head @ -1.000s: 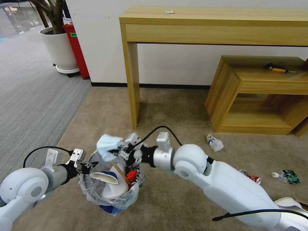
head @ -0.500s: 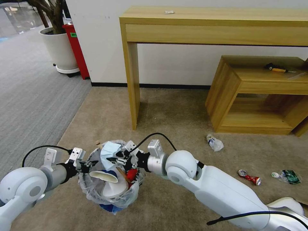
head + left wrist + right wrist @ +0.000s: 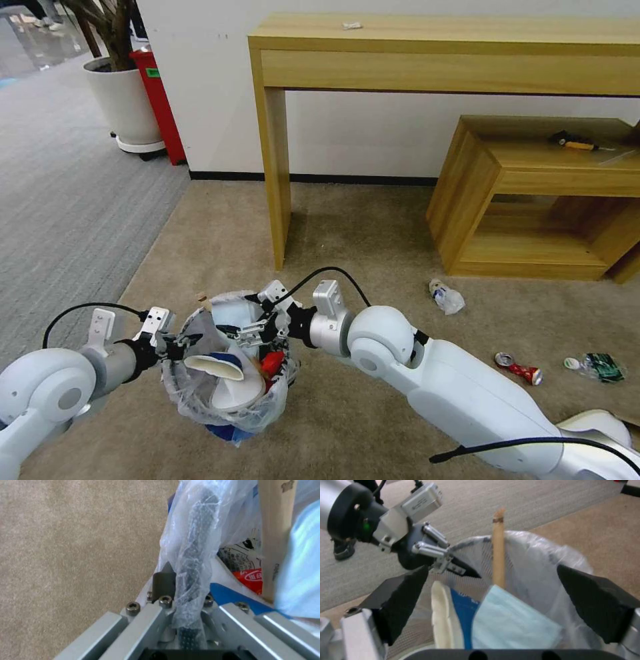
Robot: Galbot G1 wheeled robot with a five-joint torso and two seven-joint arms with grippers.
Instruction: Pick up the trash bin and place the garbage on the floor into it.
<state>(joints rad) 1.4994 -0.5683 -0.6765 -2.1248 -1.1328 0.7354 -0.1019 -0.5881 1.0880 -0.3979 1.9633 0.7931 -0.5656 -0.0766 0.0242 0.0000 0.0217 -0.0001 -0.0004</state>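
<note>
Mask (image 3: pixel 513 620) now lies released in the bin (image 3: pixel 227 393); right tool (image 3: pixel 250 331) hangs apart above it, left tool (image 3: pixel 175 347) clamped on the rim. Can (image 3: pixel 519 367) and bottles remain on the floor (image 3: pixel 360 233).

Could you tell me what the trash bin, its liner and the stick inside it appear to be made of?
The trash bin looks like black perforated metal mesh, judging by its fine grid of holes, though plastic is possible. Its liner is thin clear plastic film, crinkled and glossy. The stick seems to be pale, matte wood or bamboo with a rough broken tip.
</note>
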